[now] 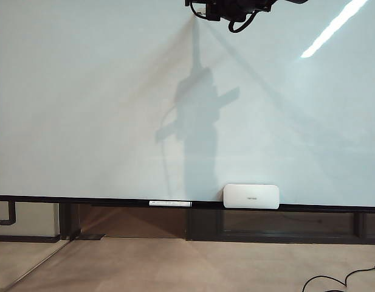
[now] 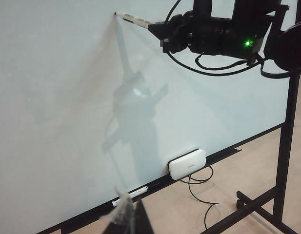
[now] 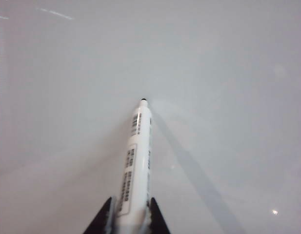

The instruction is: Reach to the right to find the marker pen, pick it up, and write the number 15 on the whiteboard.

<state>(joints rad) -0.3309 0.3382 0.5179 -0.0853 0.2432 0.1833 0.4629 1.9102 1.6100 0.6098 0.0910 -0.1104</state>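
Where the right arm reaches high against the board, its right tool pinches the slim white-barrelled marker pen between two dark fingers, the barrel running straight out from the grip. The pen's bare black tip meets, or very nearly meets, the very large glossy white whiteboard near its upper edge; I cannot tell whether it truly touches. No written strokes show on the board around the tip.

Only a sliver of the left tool shows, low in its own wrist view, dark with something pale and crinkled at the end; I cannot tell whether it is spread or pressed together. From that side the right arm's black body hangs near the top of the board, a green light glowing on it.

Farther down, on the dark tray rail, a thin white pen with one black end lies flat, and just beside it rests a small white rounded-rectangle eraser. The arm's grey shadow falls across the middle of the board. A black cable lies on the floor.
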